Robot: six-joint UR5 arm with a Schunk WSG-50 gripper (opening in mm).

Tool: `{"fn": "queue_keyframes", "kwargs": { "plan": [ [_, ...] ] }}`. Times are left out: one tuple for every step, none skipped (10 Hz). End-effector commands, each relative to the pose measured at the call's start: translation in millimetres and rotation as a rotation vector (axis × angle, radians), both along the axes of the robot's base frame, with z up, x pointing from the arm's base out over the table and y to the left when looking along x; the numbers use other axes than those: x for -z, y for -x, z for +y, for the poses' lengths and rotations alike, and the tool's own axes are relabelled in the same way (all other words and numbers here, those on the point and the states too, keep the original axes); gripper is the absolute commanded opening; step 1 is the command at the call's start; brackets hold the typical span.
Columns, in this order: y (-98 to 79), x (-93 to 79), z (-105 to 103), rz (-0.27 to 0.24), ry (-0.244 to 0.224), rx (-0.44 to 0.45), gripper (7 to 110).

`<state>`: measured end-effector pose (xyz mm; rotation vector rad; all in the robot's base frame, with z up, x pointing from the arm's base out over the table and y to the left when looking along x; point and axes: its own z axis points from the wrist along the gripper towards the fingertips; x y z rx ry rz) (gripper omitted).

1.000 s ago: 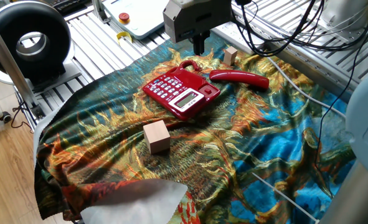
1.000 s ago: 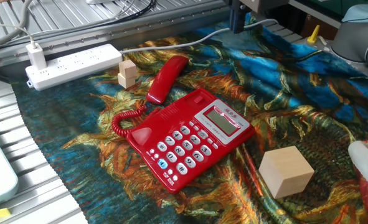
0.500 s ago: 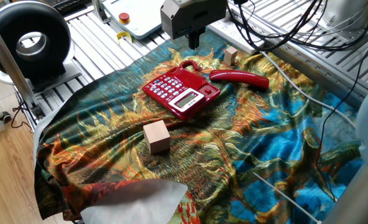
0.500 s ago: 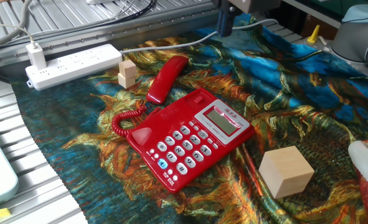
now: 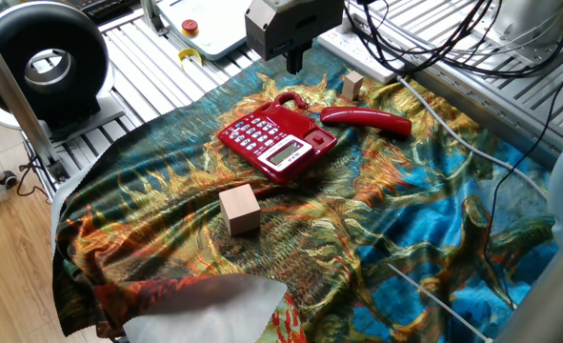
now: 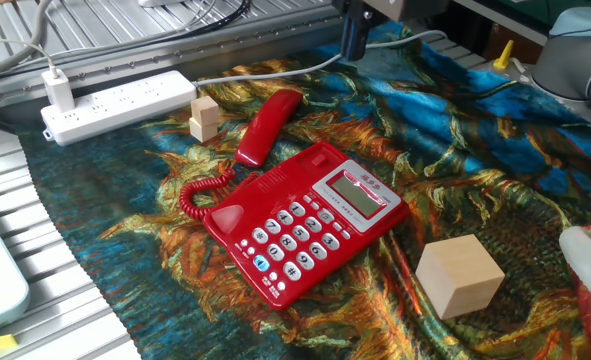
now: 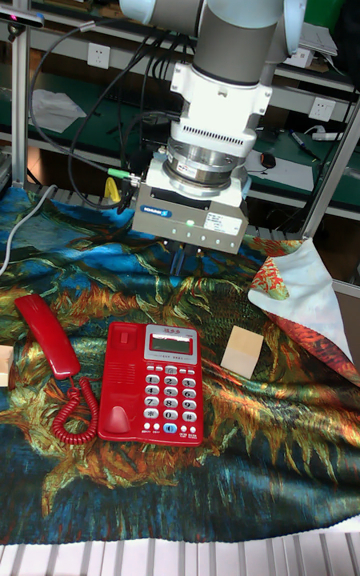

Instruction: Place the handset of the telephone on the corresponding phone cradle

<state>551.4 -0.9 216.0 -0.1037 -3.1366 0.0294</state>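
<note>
Handset off the cradle, arm raised above the cloth, holding nothing.

The handset [image 6: 268, 126] lies flat on the patterned cloth [image 6: 495, 180] just beside the telephone [image 6: 305, 220], joined to it by the coiled cord [image 6: 197, 190]. The phone cradle [image 7: 120, 381] along the base's buttonless edge is bare. The gripper [image 5: 293, 59] hangs above the cloth beyond the telephone, clear of everything; its fingers [image 6: 353, 35] show as one dark stub, close together (the tall fixed view shows them below the gripper body). A large wooden cube [image 6: 459, 275] sits near the display side; small wooden blocks [image 6: 205, 117] stand by the handset's far end, next to a power strip [image 6: 115, 103].
</note>
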Motion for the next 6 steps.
{"fn": "queue_keyframes", "kwargs": {
  "plan": [
    [-1.3, -1.1, 5.9, -0.006, -0.026, 0.004, 7],
    [0.2, -1.2, 7.1, 0.001, -0.030, 0.010, 7],
    [0.6, -1.2, 7.9, 0.002, -0.033, 0.013, 7],
    [1.8, -1.2, 7.5, 0.007, -0.032, 0.016, 7],
    [-0.4, -2.3, 4.4, 0.016, -0.041, 0.013, 7],
    [-5.2, -5.1, 1.7, 0.025, -0.067, 0.008, 7]
  ]
}}
